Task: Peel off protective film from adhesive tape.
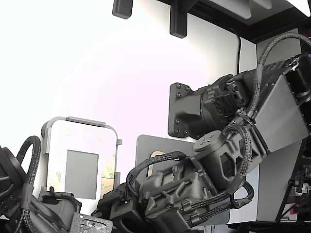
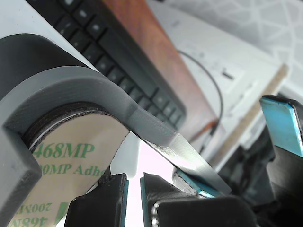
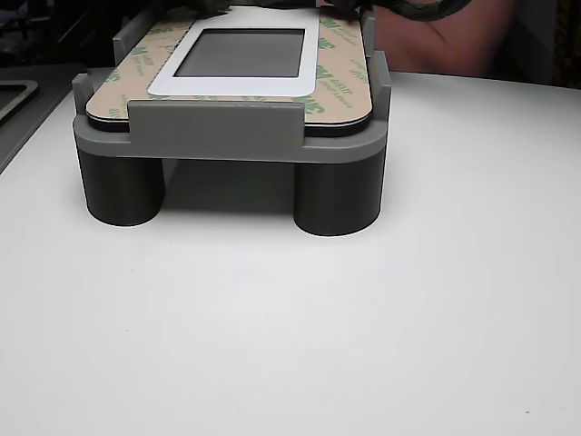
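Observation:
A white rounded panel with a dark grey centre lies in a grey fixture. Pale-yellow protective film with green print covers the adhesive tape along its edges. In the other view the film shows as a tan, green-printed band on top of the fixture. My gripper sits at the panel's near right corner in the exterior view. Close up, the gripper has teal-padded fingers a narrow gap apart, right beside the film's rounded corner under the fixture's lip. Nothing shows between them.
A second arm with braided cables fills the exterior view's lower left. Another black finger with a teal pad stands close by. A black keyboard and a cable lie beyond the fixture. The fixture stands on a white table.

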